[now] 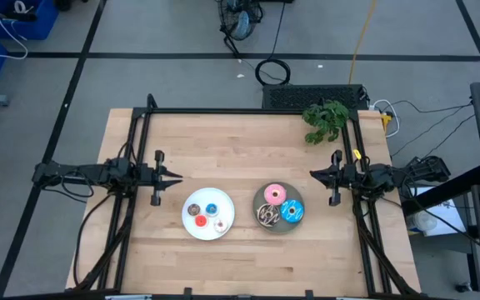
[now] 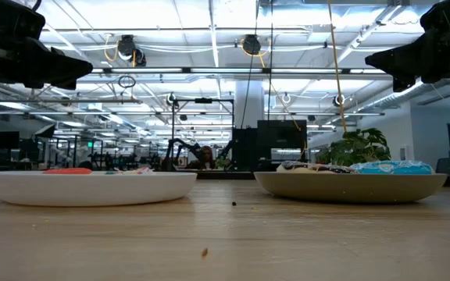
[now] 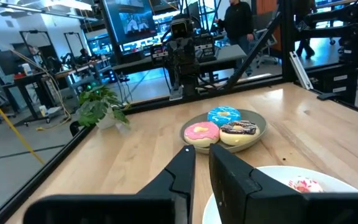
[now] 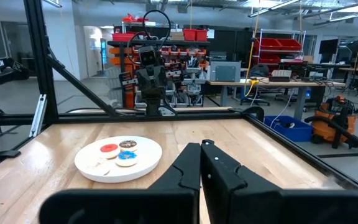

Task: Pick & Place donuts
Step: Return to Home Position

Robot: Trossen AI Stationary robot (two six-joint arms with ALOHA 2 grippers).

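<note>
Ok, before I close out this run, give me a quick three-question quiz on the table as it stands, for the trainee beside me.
1. How many tiny donuts lie on the white plate?
2. Where does the large pink donut sit? A: on the white plate. B: on the grey plate. C: on the bare table.
3. True or false: the left gripper is carrying a donut.

Key
1. Four: brown, blue, red and white-pink.
2. B, with the large blue donut and the dark brown donut.
3. False. It carries nothing, and like the right gripper it is off to its own side, away from both plates.
</note>
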